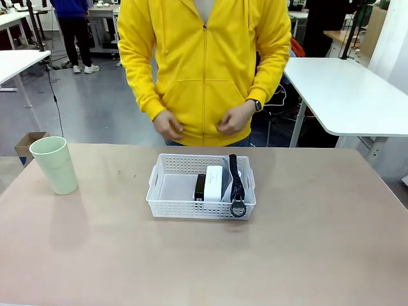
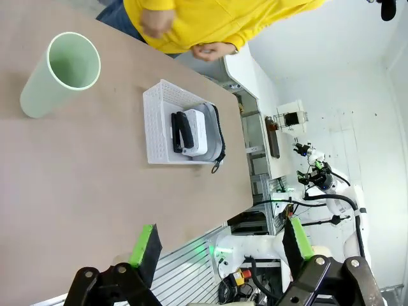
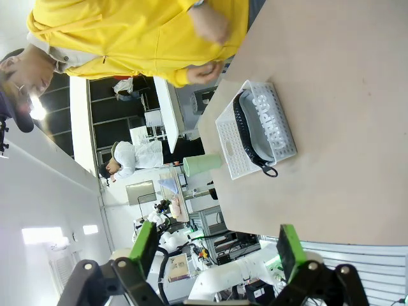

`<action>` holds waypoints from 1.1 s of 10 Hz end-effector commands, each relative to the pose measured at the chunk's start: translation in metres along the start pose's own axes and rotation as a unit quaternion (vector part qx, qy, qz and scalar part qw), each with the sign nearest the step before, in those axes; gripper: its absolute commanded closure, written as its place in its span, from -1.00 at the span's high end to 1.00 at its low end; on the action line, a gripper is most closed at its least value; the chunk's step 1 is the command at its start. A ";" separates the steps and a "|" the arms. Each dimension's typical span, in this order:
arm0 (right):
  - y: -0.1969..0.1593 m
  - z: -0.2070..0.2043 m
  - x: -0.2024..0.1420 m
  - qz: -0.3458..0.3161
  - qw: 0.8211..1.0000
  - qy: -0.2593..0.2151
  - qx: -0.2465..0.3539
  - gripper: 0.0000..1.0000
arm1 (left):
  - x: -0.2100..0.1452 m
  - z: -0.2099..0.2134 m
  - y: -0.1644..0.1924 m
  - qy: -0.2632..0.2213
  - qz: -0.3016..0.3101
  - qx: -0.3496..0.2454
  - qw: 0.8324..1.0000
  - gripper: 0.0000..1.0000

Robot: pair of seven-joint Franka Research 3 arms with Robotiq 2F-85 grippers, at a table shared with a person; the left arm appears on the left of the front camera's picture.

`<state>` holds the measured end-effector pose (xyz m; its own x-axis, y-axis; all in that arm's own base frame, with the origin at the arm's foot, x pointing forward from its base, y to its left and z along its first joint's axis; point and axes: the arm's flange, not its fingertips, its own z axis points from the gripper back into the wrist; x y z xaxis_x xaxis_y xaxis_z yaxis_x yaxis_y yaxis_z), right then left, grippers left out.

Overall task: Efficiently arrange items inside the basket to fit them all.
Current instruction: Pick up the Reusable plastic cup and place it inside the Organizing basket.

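The white lattice basket sits mid-table. Inside, packed toward its right side, lie a black stapler, a white block and a grey "CAMPUS" pouch standing on edge against the right wall, its black ring hanging over the front rim. A pale green cup stands upright on the table far left of the basket. My left gripper and right gripper both hang open high above the table, holding nothing.
A person in a yellow hoodie stands at the far edge, both hands held near the waist, off the table. The basket's left half is bare. The tan tabletop is bare around the basket.
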<state>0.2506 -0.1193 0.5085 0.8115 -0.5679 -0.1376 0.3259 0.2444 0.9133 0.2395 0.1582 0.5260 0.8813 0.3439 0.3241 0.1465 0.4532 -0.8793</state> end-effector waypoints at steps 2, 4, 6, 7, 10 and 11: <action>0.004 0.000 0.000 -0.001 1.000 0.000 0.011 1.00 | 0.000 0.001 0.001 0.000 -0.011 -0.010 1.000 1.00; 0.004 0.000 0.000 -0.001 1.000 0.000 0.011 1.00 | 0.005 -0.007 0.002 0.018 -0.061 -0.032 0.997 1.00; 0.004 0.000 0.000 -0.001 1.000 0.000 0.011 1.00 | 0.012 -0.006 0.018 -0.026 -0.137 -0.063 0.988 1.00; 0.004 0.000 0.000 -0.001 1.000 0.000 0.011 1.00 | 0.014 -0.009 0.033 -0.044 -0.111 -0.042 0.992 1.00; 0.004 0.000 0.000 -0.001 1.000 0.000 0.011 1.00 | 0.011 -0.027 0.104 -0.025 -0.074 0.001 0.997 1.00; 0.004 0.000 0.000 -0.001 1.000 0.000 0.011 1.00 | 0.009 -0.028 0.132 -0.035 -0.059 -0.013 0.998 1.00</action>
<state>0.2506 -0.1194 0.5085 0.8113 -0.5682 -0.1378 0.3262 0.2442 0.9132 0.2803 0.1977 0.4282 0.8335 0.3209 0.4498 0.2534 0.5013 -0.8273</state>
